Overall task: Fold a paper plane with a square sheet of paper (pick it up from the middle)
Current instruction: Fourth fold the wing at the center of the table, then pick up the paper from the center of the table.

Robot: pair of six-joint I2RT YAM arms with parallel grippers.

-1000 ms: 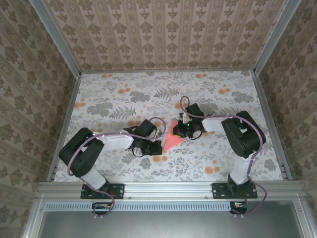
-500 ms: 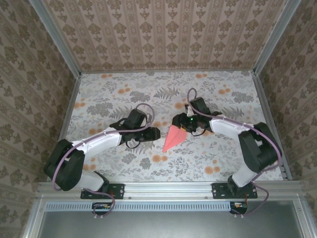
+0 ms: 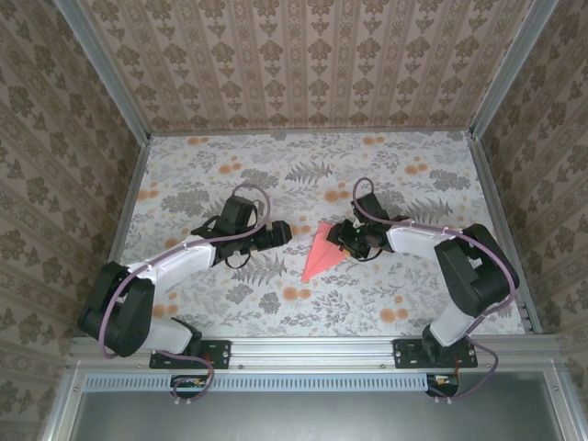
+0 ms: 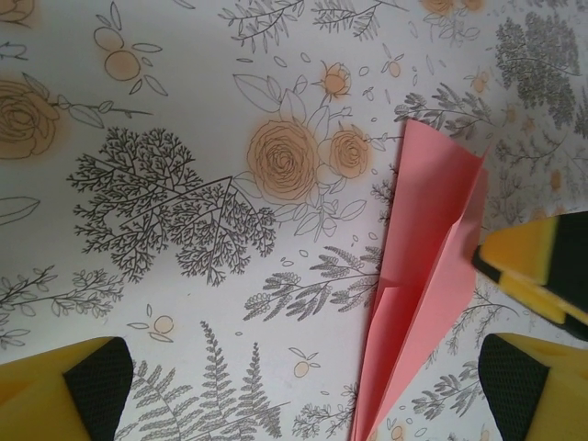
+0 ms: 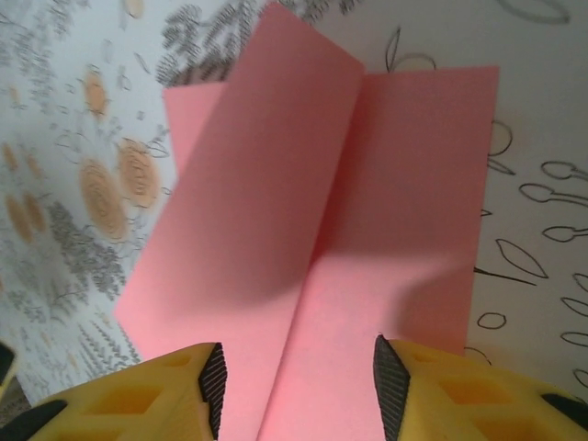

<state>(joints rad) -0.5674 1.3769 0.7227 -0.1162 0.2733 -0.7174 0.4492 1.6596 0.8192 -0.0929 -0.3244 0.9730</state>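
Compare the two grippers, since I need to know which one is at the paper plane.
The left gripper stands wide open over the floral tablecloth, beside the paper plane; the right gripper is partly open, straddling the plane's wide end. Both have yellow, black-padded fingers.

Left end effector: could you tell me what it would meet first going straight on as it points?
Probably the floral tablecloth, just beside the paper plane, though height is unclear.
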